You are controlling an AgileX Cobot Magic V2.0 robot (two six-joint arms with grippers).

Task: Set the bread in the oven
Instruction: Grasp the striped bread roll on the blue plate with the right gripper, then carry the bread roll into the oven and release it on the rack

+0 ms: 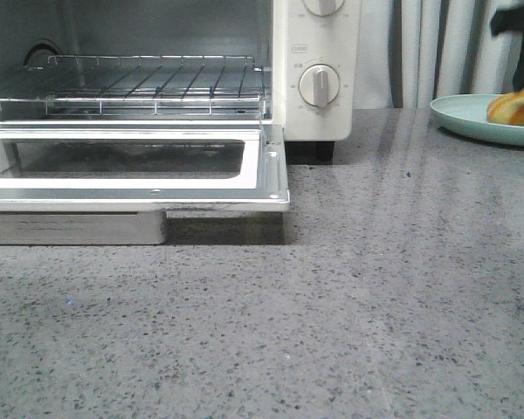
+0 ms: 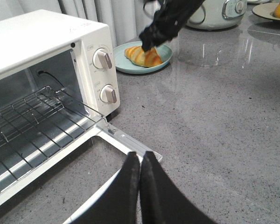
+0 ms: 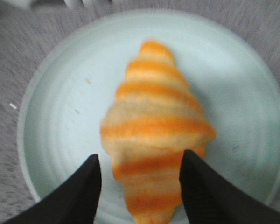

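The bread (image 3: 154, 135), an orange and cream striped croissant roll, lies on a pale green plate (image 3: 56, 116). My right gripper (image 3: 141, 161) is open just above it, one finger on each side of its near end. The bread also shows at the right edge of the front view (image 1: 517, 108) and in the left wrist view (image 2: 142, 56), with the right gripper (image 2: 147, 44) over it. The cream-white oven (image 1: 323, 61) stands at the left with its glass door (image 1: 131, 166) dropped open and wire rack (image 1: 140, 83) bare. My left gripper (image 2: 139, 157) is shut and empty, over the door's corner.
The grey speckled counter (image 1: 375, 288) stretches in front of and to the right of the oven. Curtains (image 1: 437, 44) hang behind. A pale appliance (image 2: 219, 11) and a plate with yellow fruit (image 2: 277, 9) stand at the far back in the left wrist view.
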